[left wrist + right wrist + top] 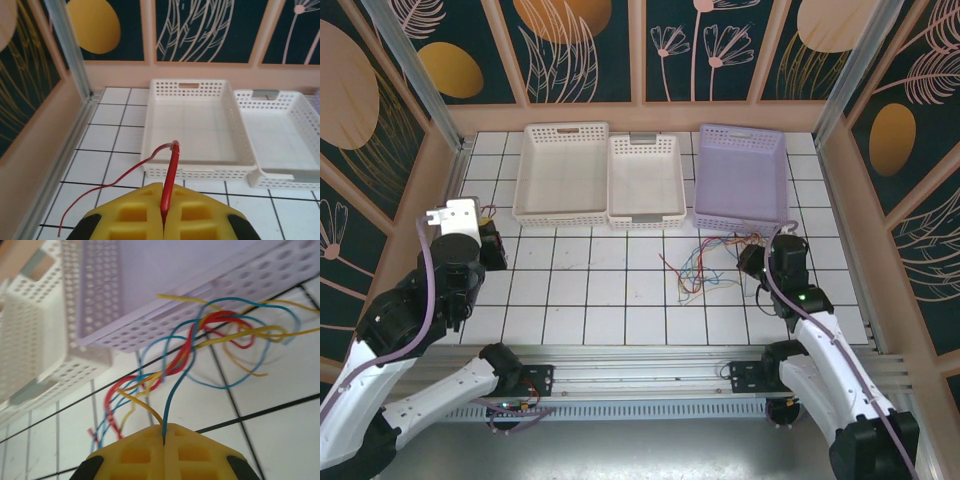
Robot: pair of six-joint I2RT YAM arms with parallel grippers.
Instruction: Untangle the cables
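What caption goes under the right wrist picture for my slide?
Yellow fingers pinch a blue wire leading into a red, blue and yellow tangle beside the purple basket.

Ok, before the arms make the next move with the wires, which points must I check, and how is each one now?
1. Left gripper shut on the held red wire: ok.
2. Right gripper shut on the blue wire: ok.
3. A single wire in the right gripper: cannot tell; a yellow wire also runs into it.
4. Held red wire apart from the tangle: ok, it trails alone in front of the white basket.
5. Blue wire free of the tangle: not ok, it is twisted with other strands.
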